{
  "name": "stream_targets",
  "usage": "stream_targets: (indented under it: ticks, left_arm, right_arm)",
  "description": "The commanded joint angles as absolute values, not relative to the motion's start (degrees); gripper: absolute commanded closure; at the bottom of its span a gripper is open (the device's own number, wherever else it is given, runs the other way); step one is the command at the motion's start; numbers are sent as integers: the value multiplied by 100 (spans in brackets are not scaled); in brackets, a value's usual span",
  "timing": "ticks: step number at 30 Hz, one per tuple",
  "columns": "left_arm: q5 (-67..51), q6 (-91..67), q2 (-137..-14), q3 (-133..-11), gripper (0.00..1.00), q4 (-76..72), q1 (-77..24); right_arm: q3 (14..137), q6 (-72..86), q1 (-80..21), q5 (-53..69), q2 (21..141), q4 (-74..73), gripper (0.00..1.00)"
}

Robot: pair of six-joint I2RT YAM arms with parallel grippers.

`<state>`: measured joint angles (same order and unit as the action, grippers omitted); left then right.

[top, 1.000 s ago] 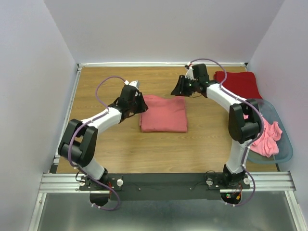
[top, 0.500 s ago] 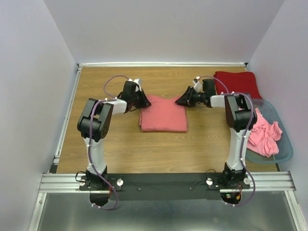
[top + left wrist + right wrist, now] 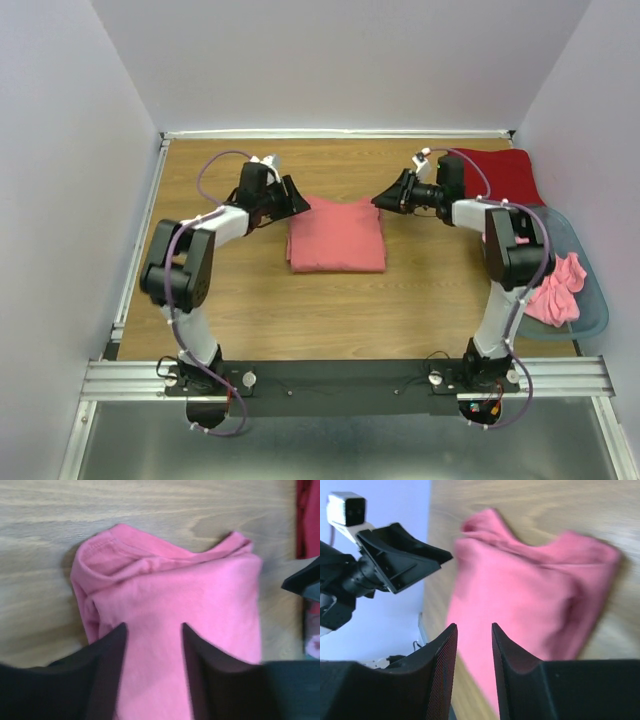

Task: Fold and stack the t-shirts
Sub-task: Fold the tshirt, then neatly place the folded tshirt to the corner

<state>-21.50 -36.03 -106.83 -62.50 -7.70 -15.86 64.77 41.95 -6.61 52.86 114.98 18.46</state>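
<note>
Folded salmon t-shirt (image 3: 337,235) lay mid-frame on the bench (image 3: 300,310), left fingers (image 3: 107,675) parted, empty, just off its upper-left corner, right fingers (image 3: 437,675) narrowly parted, empty, off its upper-right

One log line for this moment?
pink t-shirt folded mid-table | left gripper open, at far-left corner | right gripper open, at far-right corner | red t-shirt folded, far right

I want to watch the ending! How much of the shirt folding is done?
Done: a red t-shirt lies folded at the far right, and a pink t-shirt lies folded mid-table. In hand: nothing is held; the left gripper and right gripper hover open at its far corners. Left: crumpled pink cloth waits in the basket, and the two folded shirts are not yet stacked.
</note>
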Motion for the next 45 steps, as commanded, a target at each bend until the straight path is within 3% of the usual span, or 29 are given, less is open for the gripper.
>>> stream_targets:
  ticks: [1, 5, 10, 13, 17, 25, 27, 29, 30, 32, 36, 40, 45]
  left_arm:
    - [-1828, -3639, -9459, -5618, 36, -598, -1757]
    - [-1925, -3709, -8764, -4827, 40, -676, -2126]
    - [-1854, -3902, -8490, -3807, 76, -1151, -2434]
    - [-1785, -3937, -8858, -3551, 89, -1423, -2435]
    - [-1583, -4174, -9403, -3472, 96, -1433, -2417]
    - [-1354, -4377, -8948, -3032, 98, -1170, -2083]
    - [-1345, -4324, -8642, -3111, 96, -767, -2083]
    - [-1336, -4228, -8342, -3304, 86, -502, -2109]
    - [-1188, -4184, -8010, -3522, 79, -179, -2127]
    - [-681, -4035, -7535, -3969, 51, 400, -2336]
    - [630, -3692, -7172, -4813, 29, 1114, -3206]
    - [1528, -3393, -7531, -5544, 25, 1467, -4252]
    - [2723, -2840, -8689, -6554, 26, 1783, -5560]
  right_arm:
    - [6057, 4183, -878, 5563, 10636, 1758, 58]
    - [5521, 4070, -1361, 5722, 10266, 1758, 60]
    - [4747, 3947, -1547, 5581, 10116, 1916, 65]
    - [4448, 3710, -1556, 5669, 10352, 1916, 67]
    - [4149, 3297, -1311, 5477, 11055, 1934, 71]
    - [4086, 2919, -703, 5221, 11102, 1593, 75]
    - [4209, 2734, -729, 5133, 10769, 1014, 70]
    - [4376, 2611, -729, 4793, 9996, 609, 62]
    - [4455, 2541, -729, 4651, 9750, 93, 60]
    - [4771, 2339, -729, 4126, 9049, -768, 52]
    - [5211, 2267, -721, 2790, 8035, -1914, 34]
    - [5510, 2312, -729, 1224, 7392, -2907, 12]
    - [5704, 2346, -721, -429, 7146, -3884, 3]
